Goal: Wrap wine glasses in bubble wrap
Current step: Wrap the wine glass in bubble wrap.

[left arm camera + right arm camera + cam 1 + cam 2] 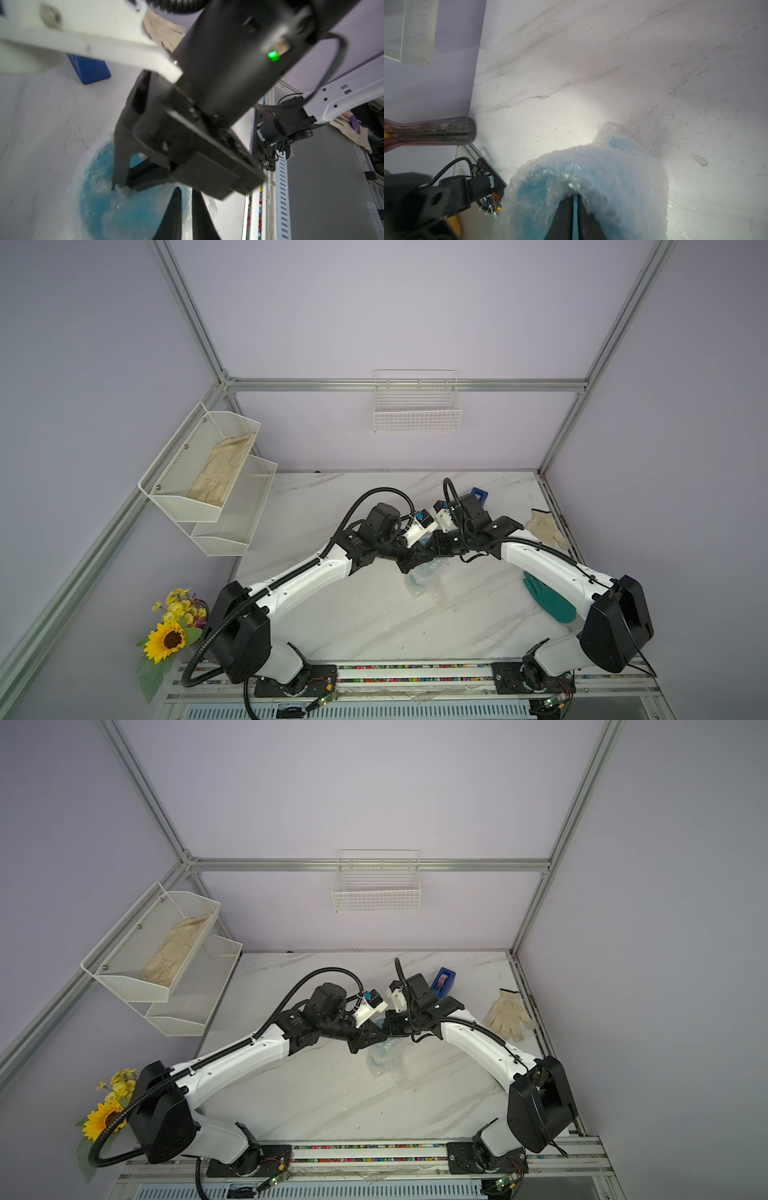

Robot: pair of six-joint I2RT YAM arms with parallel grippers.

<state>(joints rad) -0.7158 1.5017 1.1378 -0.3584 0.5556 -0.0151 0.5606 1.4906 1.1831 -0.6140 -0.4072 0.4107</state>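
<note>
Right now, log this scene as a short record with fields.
goblet: light blue, seen through the bubble wrap
bubble wrap: bunched around the goblet
left gripper: shut at the wrap; hold unclear
right gripper: shut, pinching the wrap over the goblet
elsewhere: tape dispenser, cream glove, green glove, all apart from the bundle

tape dispenser (444,982) and glove (509,1013) crowd far corner; front tabletop (332,1094) open.

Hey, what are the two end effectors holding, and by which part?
Both pinch the bubble wrap bunched over the wine glass: the right end effector a raised fold, the left end effector the wrap beside it.
</note>
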